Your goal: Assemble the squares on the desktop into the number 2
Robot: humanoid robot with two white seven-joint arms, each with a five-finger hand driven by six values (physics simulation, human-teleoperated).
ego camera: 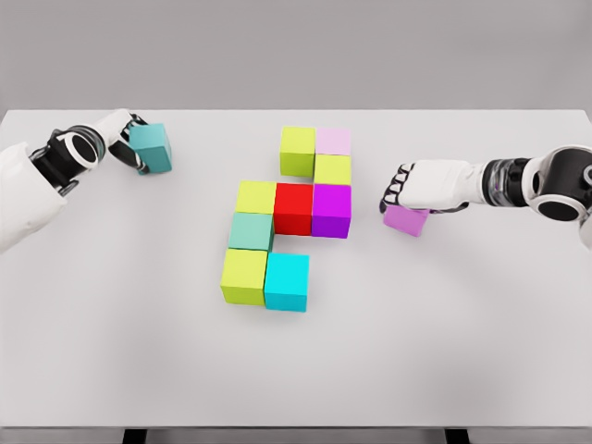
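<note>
At about nine to ten o'clock on the white bench (111,370), the left hand (125,143) has its fingers wrapped around a teal cube (151,148), held well apart from the rest.

In the middle lies the partly built figure. Its top row is a lime cube (298,150) touching a pale pink cube (334,141), with a second lime cube (333,169) just under the pink one. The middle row runs yellow-green cube (255,196), red cube (293,207), purple cube (331,210), all touching. Below the yellow-green one sits a mint cube (251,231), then a bottom row of another yellow-green cube (244,275) and a cyan cube (287,281).

At three o'clock the right hand (418,188) is closed palm-down over a violet cube (405,219), near the purple one but apart from it.

I judge the digit nearly done: the top and bottom rows each look one cube short. The step in hand seems to be bringing in the last two pieces. The next move likely calls for carrying the violet cube to five o'clock, flush beside the cyan cube, and the teal cube to the top row, without nudging seated neighbours.
</note>
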